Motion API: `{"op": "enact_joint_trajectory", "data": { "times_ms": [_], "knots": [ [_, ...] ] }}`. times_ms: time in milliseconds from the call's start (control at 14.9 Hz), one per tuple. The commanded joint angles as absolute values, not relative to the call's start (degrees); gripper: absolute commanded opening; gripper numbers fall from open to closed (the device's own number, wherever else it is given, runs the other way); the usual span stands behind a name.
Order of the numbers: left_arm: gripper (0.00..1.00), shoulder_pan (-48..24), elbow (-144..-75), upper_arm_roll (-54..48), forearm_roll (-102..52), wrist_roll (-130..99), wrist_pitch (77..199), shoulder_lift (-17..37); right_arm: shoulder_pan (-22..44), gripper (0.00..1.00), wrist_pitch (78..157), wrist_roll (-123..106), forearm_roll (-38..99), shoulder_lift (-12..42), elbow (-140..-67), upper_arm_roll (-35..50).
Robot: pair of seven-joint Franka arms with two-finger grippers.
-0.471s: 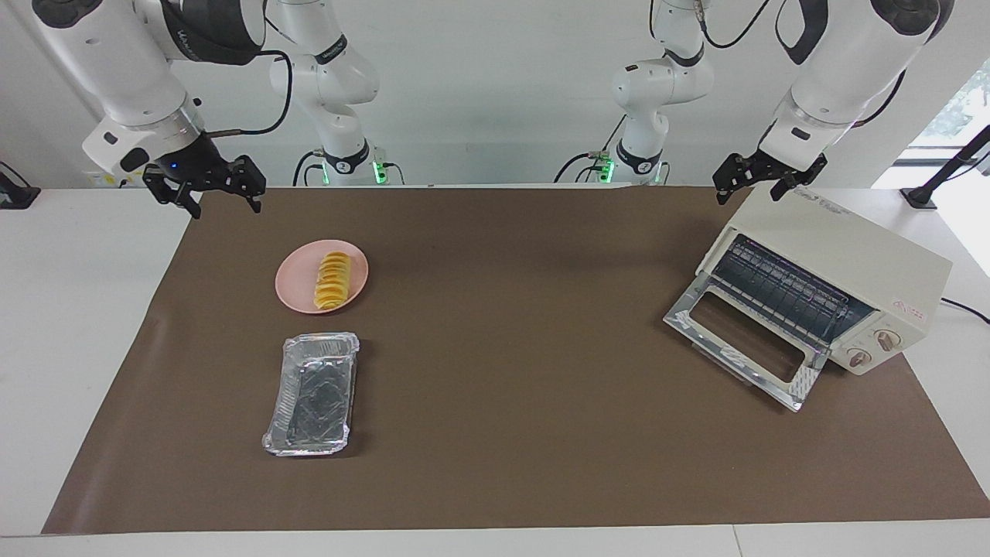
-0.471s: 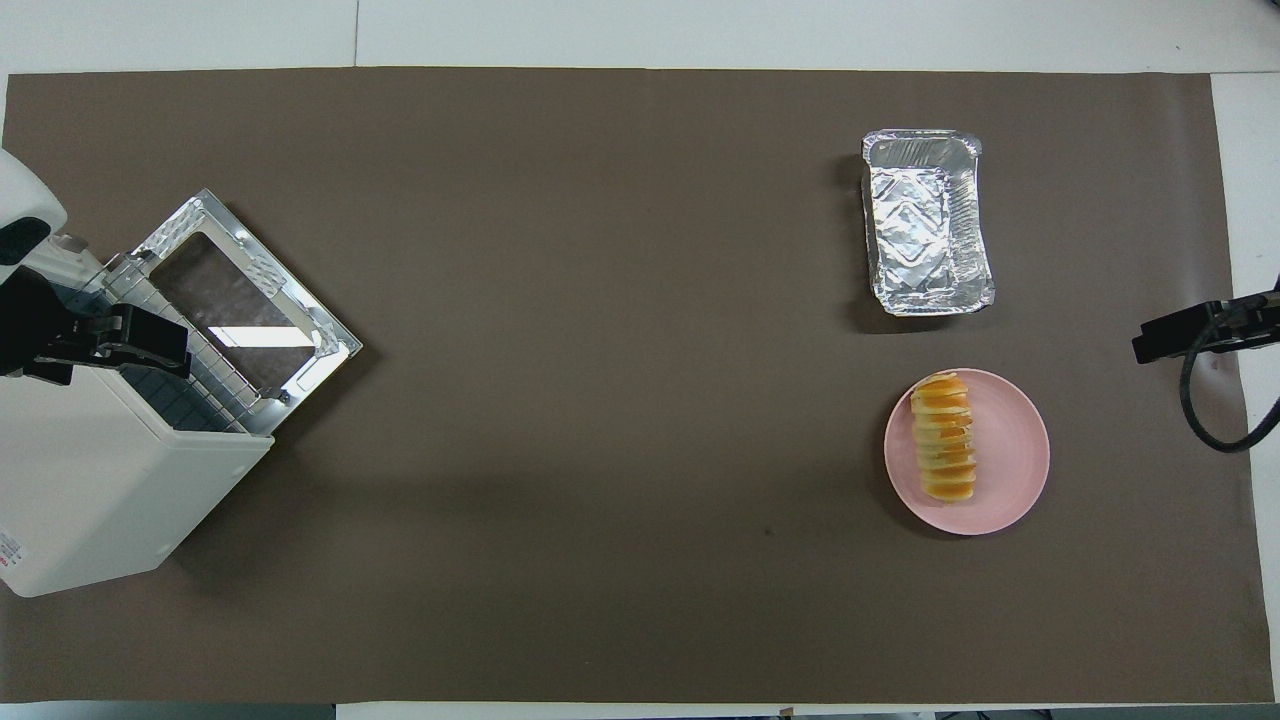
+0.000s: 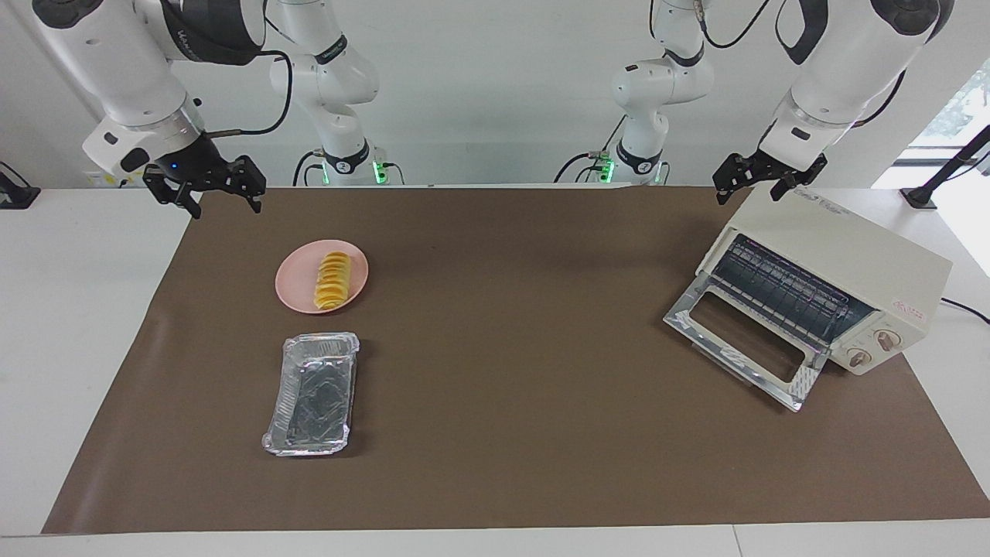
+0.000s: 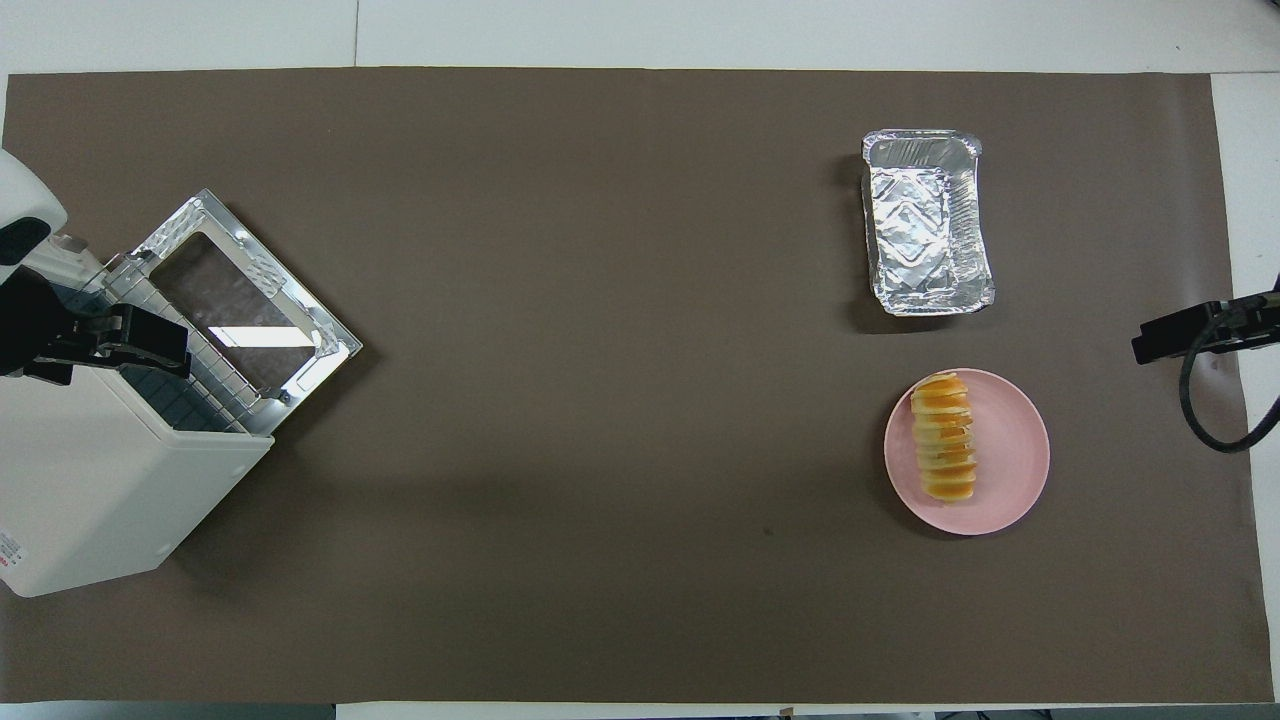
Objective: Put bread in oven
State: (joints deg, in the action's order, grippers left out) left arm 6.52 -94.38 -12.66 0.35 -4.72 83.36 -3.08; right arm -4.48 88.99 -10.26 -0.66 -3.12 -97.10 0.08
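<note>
Bread (image 3: 332,280) on pink plate (image 3: 297,292) — right end effector (image 3: 206,193) fingers apart, empty; left end effector (image 3: 762,182) likewise — over oven (image 3: 835,282).

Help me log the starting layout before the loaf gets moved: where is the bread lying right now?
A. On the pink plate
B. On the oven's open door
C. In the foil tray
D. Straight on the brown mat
A: the bread lies on the pink plate, which sits nearer to the robots than the foil tray, which has nothing in it; the oven stands with its door down and nothing on it.
</note>
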Motion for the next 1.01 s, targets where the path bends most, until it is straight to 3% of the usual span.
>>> {"op": "enact_joint_trajectory", "data": {
  "times_ms": [0, 202, 538, 740, 942],
  "knots": [
    [1.00, 7.6, -96.2, -13.3, 0.1, -4.3, 84.2, -4.8, -5.4, 1.00, 89.3, -10.9, -1.5, -4.4, -98.8, 0.7],
    [1.00, 7.6, -96.2, -13.2, 0.1, -4.3, 84.2, -4.8, -4.8, 1.00, 90.3, -10.9, -1.5, -7.6, -105.2, 0.8],
    [1.00, 7.6, -96.2, -13.2, 0.1, -4.3, 84.2, -4.8, -4.5, 1.00, 104.8, -10.5, -0.7, -16.3, -124.6, 1.6],
    [1.00, 7.6, -96.2, -13.3, 0.1, -4.3, 84.2, -4.8, -1.8, 1.00, 109.8, -7.0, -0.7, -17.0, -130.4, 2.1],
    [1.00, 7.6, -96.2, -13.3, 0.1, -4.3, 84.2, -4.8, 0.9, 1.00, 122.2, -3.8, -0.6, -15.7, -139.0, 2.2]
  ]
}}
